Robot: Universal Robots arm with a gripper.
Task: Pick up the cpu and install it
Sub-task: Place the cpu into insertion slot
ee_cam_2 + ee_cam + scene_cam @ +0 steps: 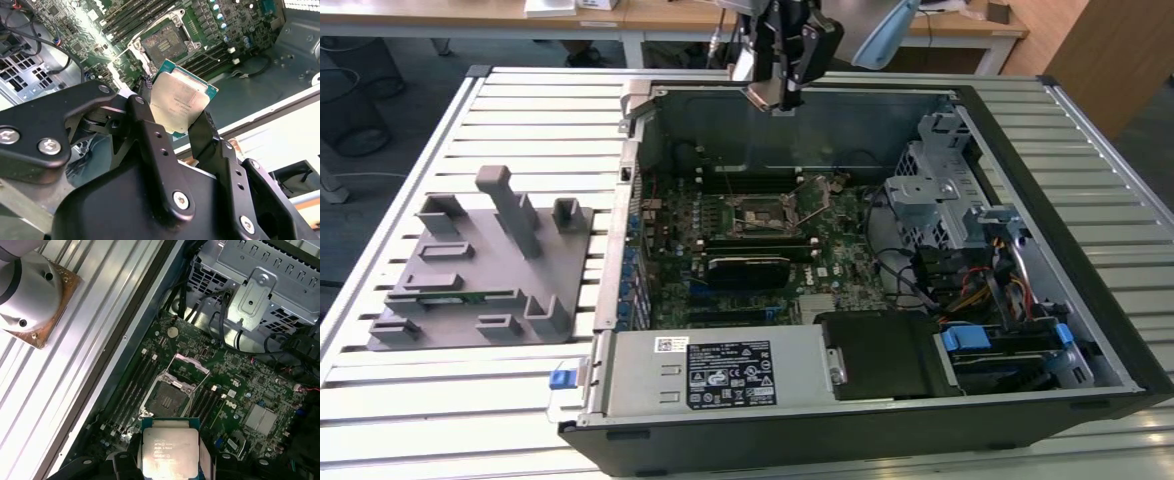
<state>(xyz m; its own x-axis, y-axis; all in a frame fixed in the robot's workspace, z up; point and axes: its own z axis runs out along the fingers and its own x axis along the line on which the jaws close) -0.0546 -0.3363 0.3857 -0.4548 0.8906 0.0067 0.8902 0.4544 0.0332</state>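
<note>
The gripper (782, 98) hangs above the open computer case (1067, 160), over the case's far wall. In the exterior view this is at about twelve o'clock from the socket (761, 212). In both wrist views its two black fingers (146, 112) are closed on the cpu (181, 100), one finger on each of two opposite edges, and the silvery top of the chip faces the cameras. In the first wrist view the cpu (169, 452) sits flat between the finger ends of the gripper (169, 462), with its pale rim and a thin green edge visible.

The cpu is in the air, apart from the motherboard (260, 390) below it and not touching anything except the fingers. The socket (170, 401) lies uncovered on the board, a dark square in a metal frame. A hinged part of this frame appears lifted beside it. Dark memory slots (134, 385) run along both sides of the socket.

In the exterior view the case lies on a slatted metal table (520, 110). A grey tray (520, 300) with upright blocks stands at about nine o'clock from the case, well apart from the gripper. A thin green strip (459, 296) lies on this tray.
</note>
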